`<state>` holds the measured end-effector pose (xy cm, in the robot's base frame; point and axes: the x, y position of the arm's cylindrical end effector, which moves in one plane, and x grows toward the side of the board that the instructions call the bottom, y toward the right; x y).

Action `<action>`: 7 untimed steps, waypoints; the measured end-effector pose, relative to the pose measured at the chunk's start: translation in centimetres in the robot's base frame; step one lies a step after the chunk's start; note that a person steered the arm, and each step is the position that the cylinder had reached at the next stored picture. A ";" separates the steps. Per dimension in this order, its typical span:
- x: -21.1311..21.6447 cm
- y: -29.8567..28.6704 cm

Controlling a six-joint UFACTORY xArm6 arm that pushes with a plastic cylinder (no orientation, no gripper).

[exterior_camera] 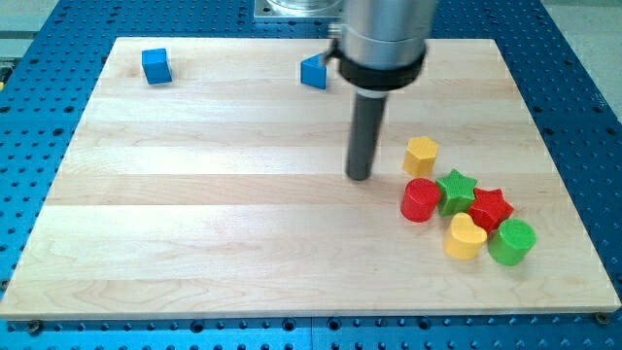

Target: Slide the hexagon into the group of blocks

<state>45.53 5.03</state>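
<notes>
My tip (360, 176) rests on the tabletop (194, 214), touching no block; there is no gripper, only the bare rod holding nothing. The yellow hexagon (421, 155) sits just to the view's right of my tip, near the red cylinder (420, 199). Next to that cylinder cluster the green star (455, 188), red star (490, 207), yellow heart (466, 236) and green cylinder (512, 241). Two blue blocks (155, 65) (313, 71) lie well apart from it, toward the view's top.

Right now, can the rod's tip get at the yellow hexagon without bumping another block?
Probably yes: my tip sits just to the view's left of the yellow hexagon, bare board between them; the red cylinder lies below that path.
</notes>
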 end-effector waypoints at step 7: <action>1.1 9.0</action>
